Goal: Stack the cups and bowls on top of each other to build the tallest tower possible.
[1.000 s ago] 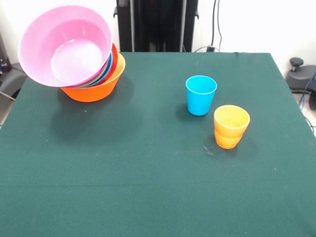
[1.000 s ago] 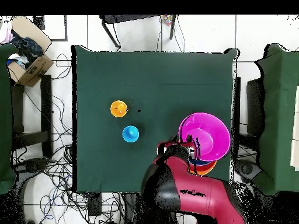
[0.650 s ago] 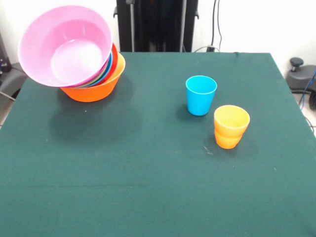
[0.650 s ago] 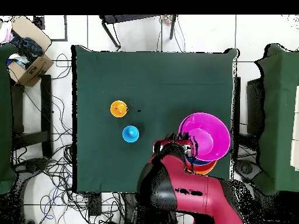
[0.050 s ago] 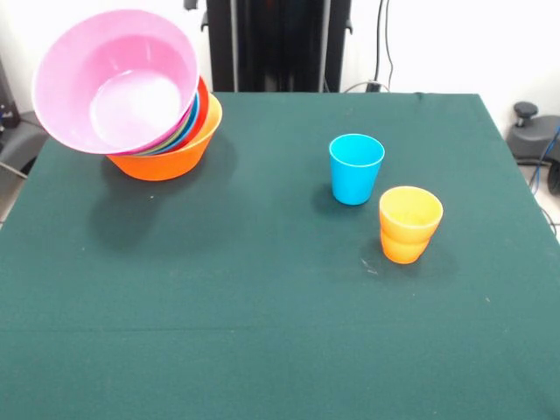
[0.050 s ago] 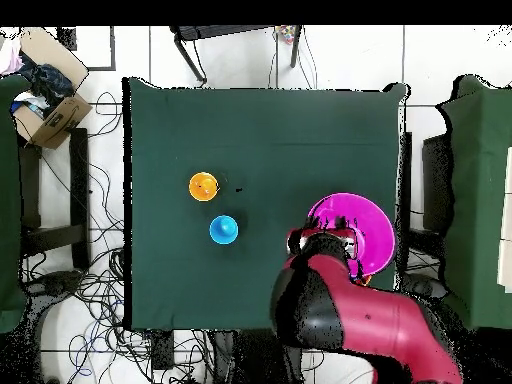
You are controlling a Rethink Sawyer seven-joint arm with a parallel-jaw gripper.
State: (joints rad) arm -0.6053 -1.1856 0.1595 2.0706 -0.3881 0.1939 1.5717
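Note:
The tower stands at the table's far left corner in the front view. Its base is a big orange bowl (image 5: 166, 157), with several bowls nested in it. A large pink bowl (image 5: 118, 79) lies tilted on top, its mouth facing the camera. A blue cup (image 5: 356, 168) stands alone right of centre. Nested orange cups (image 5: 409, 224) stand just in front of it. From above, my red and black arm (image 6: 345, 310) reaches over the pink bowl (image 6: 372, 225), and my gripper (image 6: 322, 240) sits at its rim. The front view shows just a fingertip of the gripper, at its top edge. The blue cup (image 6: 224, 230) and orange cups (image 6: 203, 186) stand apart from the arm.
A cardboard box (image 6: 45, 75) sits on the floor off one table corner. Cables lie across the floor around the table. A green-covered surface (image 6: 480, 190) stands beside the table past the bowls.
In the overhead view my arm has swung right and now covers more of the pink bowl's lower left. Cups and bowls have not moved.

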